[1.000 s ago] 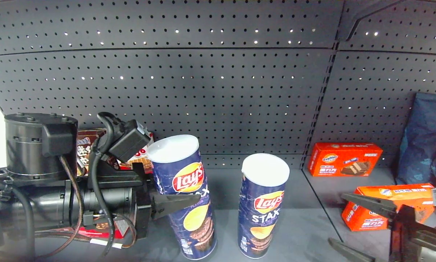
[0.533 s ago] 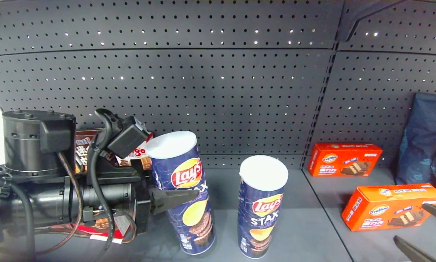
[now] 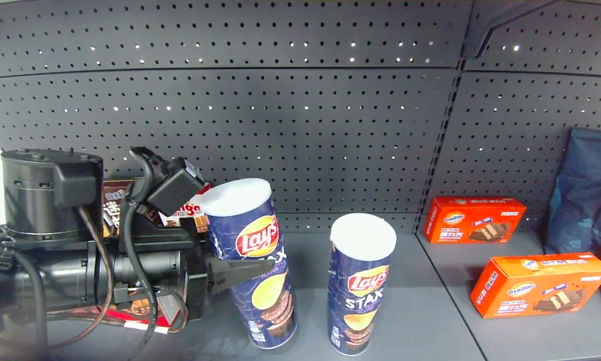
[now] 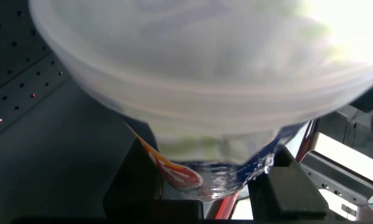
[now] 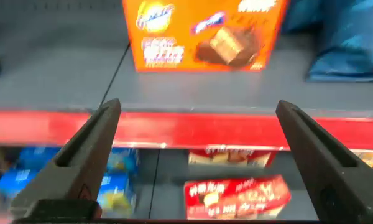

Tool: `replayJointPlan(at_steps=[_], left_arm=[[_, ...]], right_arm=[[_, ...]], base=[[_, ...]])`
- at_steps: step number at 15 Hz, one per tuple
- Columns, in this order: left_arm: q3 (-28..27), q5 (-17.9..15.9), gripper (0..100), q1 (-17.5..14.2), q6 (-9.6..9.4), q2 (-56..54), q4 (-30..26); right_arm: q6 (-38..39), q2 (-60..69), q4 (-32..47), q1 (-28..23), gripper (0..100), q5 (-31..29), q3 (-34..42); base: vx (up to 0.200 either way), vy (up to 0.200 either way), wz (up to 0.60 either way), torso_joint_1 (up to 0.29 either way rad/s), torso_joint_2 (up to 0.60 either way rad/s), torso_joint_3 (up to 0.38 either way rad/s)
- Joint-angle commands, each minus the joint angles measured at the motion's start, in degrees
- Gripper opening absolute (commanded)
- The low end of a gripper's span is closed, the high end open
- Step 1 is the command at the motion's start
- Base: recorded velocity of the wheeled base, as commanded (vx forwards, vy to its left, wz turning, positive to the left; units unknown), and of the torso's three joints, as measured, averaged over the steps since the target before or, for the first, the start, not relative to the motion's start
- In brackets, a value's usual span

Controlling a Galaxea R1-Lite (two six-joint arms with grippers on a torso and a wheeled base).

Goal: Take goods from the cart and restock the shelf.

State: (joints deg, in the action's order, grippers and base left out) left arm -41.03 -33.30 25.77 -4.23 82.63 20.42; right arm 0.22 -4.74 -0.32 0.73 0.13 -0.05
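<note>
My left gripper (image 3: 242, 268) is shut on a dark blue chips can (image 3: 252, 265) with a white lid, gripped around its middle and leaning slightly left, low over the grey shelf (image 3: 420, 311). The left wrist view looks over the can's lid (image 4: 205, 68), with the left gripper (image 4: 211, 190) clamped on the can's body below it. A second, matching chips can (image 3: 361, 286) stands upright just to the right, apart from the held one. My right gripper (image 5: 199, 109) hangs open in front of the shelf's red front edge (image 5: 186, 127), with nothing between its fingers.
Two orange snack boxes (image 3: 475, 219) (image 3: 541, 285) lie on the right shelf section, one orange box (image 5: 202, 34) facing the right gripper. A dark blue bag (image 3: 588, 190) leans at the far right. Brown and red boxes (image 3: 192, 208) sit behind my left arm. The perforated back panel (image 3: 300, 125) closes the rear.
My right gripper has drawn back to the lower right and left the head view, uncovering the front orange box. The held can has shifted slightly up and left.
</note>
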Motion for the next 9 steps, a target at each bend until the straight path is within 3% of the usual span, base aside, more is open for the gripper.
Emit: replayJointPlan(at_steps=[1,5,8,9], left_arm=[[-0.4,0.0,0,0.1,0.01,-0.2,0.0],[-0.5,0.1,0,0.1,-0.16,-0.5,0.1],[-4.2,0.2,0,0.2,-0.16,0.0,-0.1],[-5.8,0.2,0,0.1,-1.13,0.5,-0.2]], right_arm=[[-0.1,4.7,0.1,-0.6,100,0.0,0.0],[-0.2,4.7,0.1,-0.7,100,0.3,0.0],[-0.2,4.7,0.1,-0.6,100,0.3,0.0],[-0.2,4.7,0.1,-0.6,100,0.3,0.0]], base=[[0.000,0.000,0.00,0.000,0.00,0.000],[0.000,0.000,0.00,0.000,0.00,0.000],[0.000,0.000,0.00,0.000,0.00,0.000],[0.000,0.000,0.00,0.000,0.00,0.000]])
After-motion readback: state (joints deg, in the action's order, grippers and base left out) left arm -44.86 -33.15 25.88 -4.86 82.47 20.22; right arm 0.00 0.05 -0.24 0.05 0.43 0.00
